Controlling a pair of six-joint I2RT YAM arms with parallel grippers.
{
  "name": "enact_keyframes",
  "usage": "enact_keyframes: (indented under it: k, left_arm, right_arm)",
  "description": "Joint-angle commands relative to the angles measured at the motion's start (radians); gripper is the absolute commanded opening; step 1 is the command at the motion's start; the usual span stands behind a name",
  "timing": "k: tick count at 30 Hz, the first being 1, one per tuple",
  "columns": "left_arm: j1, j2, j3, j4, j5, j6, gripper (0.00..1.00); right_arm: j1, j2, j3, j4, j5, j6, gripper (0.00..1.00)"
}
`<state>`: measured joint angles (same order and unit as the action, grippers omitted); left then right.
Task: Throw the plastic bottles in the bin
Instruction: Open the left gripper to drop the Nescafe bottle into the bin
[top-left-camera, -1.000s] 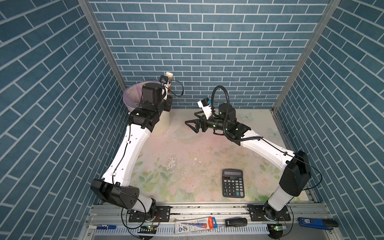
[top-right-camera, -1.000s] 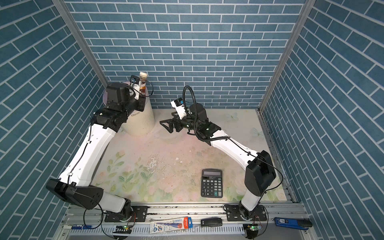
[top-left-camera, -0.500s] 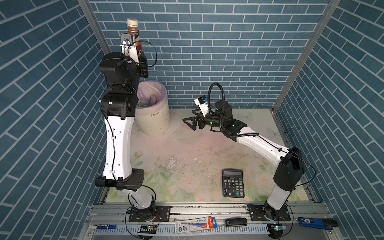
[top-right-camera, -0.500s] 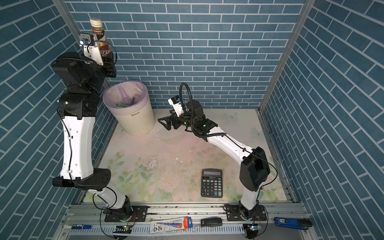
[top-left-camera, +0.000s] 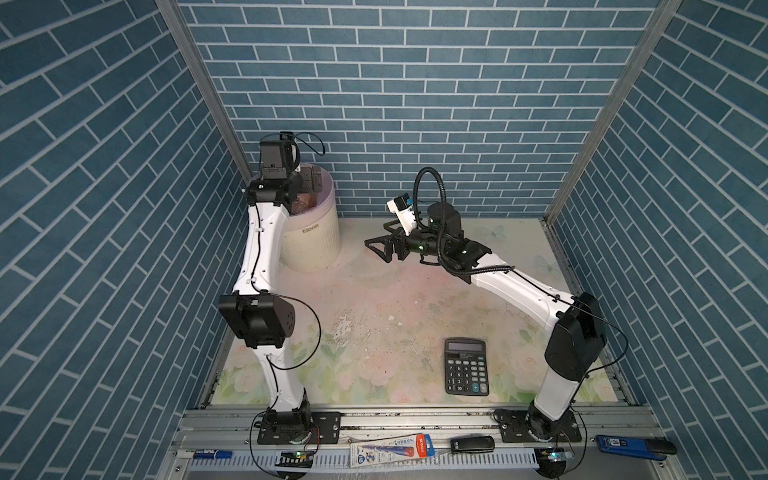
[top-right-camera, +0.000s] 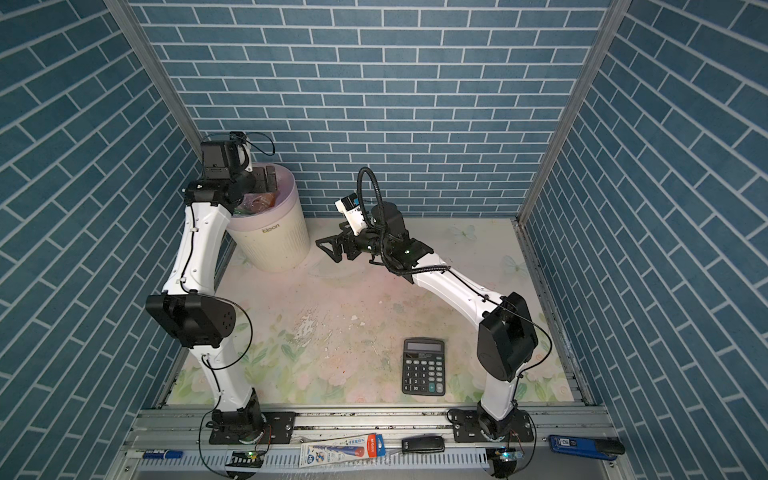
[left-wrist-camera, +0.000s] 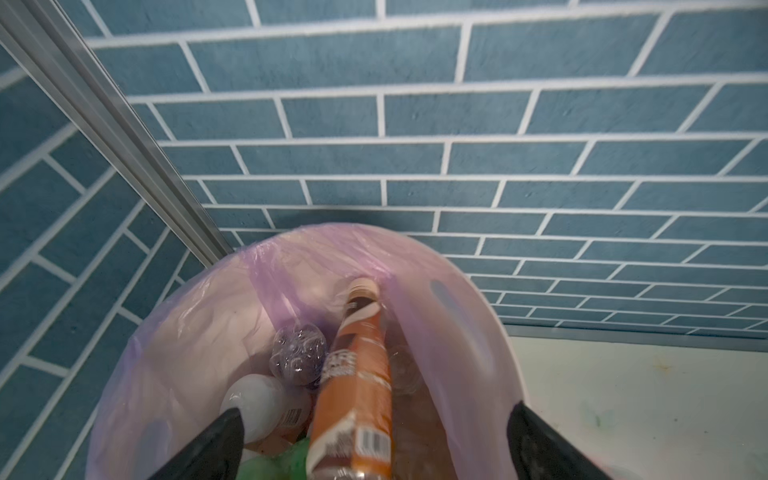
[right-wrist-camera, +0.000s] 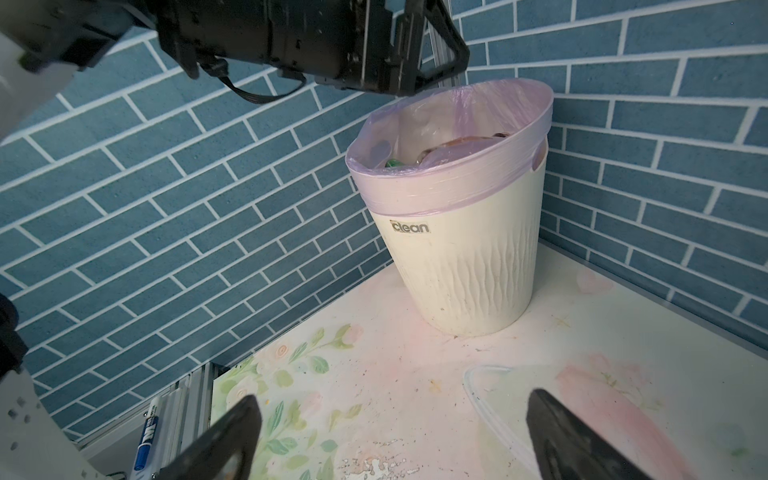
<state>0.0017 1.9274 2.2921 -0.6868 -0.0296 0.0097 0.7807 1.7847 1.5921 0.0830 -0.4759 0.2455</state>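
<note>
Left gripper (left-wrist-camera: 376, 415): we see it poised over the mouth of the bin (left-wrist-camera: 478, 332), jaws spread as wide as they go and gripping nothing. Both black fingers (left-wrist-camera: 216, 440) stand clear of the bottle between them.
Brown bottle (left-wrist-camera: 357, 374): it is inside the bin's mouth, between the spread fingers and touching neither, with its cap end pointing away from the gripper. We cannot tell whether it has settled on the pile below.
Other bottles: a clear bottle (left-wrist-camera: 297, 353), a white bottle (left-wrist-camera: 262, 403) and a green bottle (left-wrist-camera: 270, 465) lie in the bin beside and beneath the brown one.
Bin: in both top views it stands upright in the back left corner of the table (top-left-camera: 374, 291), close to the brick walls. We read "clean" on its side in the right wrist view.
Bag (right-wrist-camera: 457, 187): pale lilac, it lines the bin and is folded over the rim.
Right gripper (top-left-camera: 376, 249): it hangs above the table near the bin and points toward it. Its jaws are spread wide and we see only bare table between them.
Calculator (top-left-camera: 466, 365): it lies flat on the front right of the table, well apart from both grippers.
</note>
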Motion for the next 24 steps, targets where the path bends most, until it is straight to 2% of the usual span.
enact_keyframes:
  k: [1, 5, 9, 15, 20, 24]
  left_arm:
    - [-0.033, -0.113, 0.054, 0.039, 0.023, -0.008, 0.99]
    - [-0.037, -0.093, 0.091, -0.025, -0.009, -0.01, 0.99]
    - [-0.041, -0.168, -0.04, 0.069, 0.019, -0.036, 0.99]
    - [-0.079, -0.228, -0.114, 0.099, 0.032, -0.032, 0.99]
    - [-0.133, -0.342, -0.331, 0.228, 0.062, -0.017, 0.99]
    - [-0.158, -0.45, -0.587, 0.388, 0.107, -0.012, 0.99]
  right_arm:
    - [0.002, 0.001, -0.005, 0.038, -0.025, -0.003, 0.99]
    - [0.002, 0.0, -0.012, 0.046, -0.032, 0.017, 0.99]
    - [0.001, -0.017, -0.033, 0.055, -0.026, 0.026, 0.99]
    - [-0.002, -0.04, -0.05, 0.03, 0.006, 0.026, 0.99]
    - [-0.024, -0.074, -0.079, -0.02, 0.082, 0.023, 0.99]
    - [-0.054, -0.12, -0.127, -0.058, 0.181, 0.019, 0.99]
